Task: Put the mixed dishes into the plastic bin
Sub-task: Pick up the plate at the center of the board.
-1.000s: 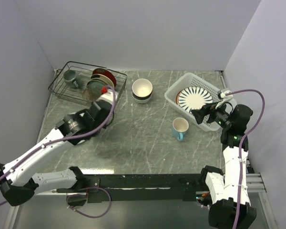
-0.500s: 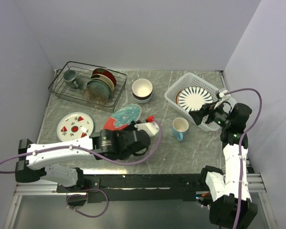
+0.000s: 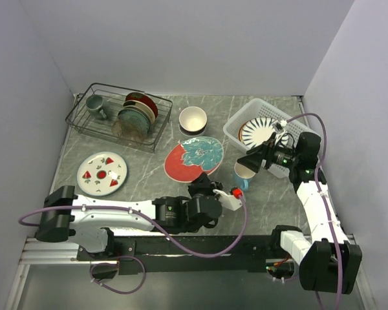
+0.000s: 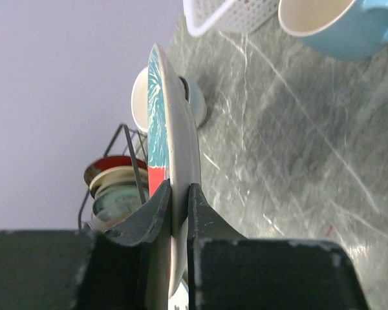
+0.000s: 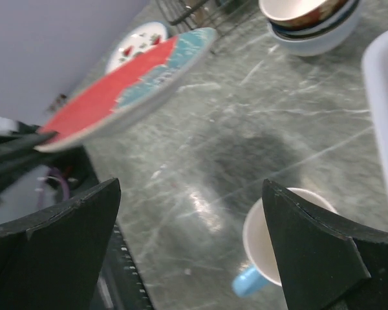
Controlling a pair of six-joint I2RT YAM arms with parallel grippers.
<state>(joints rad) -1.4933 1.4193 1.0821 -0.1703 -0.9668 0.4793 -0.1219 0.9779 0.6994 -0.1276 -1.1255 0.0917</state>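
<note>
Left wrist view shows our left end effector (image 4: 178, 197) pinched narrow on the rim of the red plate (image 4: 178, 129), held above the tabletop (image 4: 297, 148), short of the bin (image 3: 236, 120). Our right end effector (image 3: 247, 159) gapes wide over the blue mug (image 3: 244, 173). We judge the carry underway; next our right end effector must take the plate from the left.

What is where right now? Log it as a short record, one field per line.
left gripper: shut on the rim of the red plate, lifted above the table
right gripper: open, at the blue mug, not gripping it
bin: holds the striped plate
loose on table: blue mug, stack of bowls, fruit plate
rack: grey-green mug, upright plates
</note>
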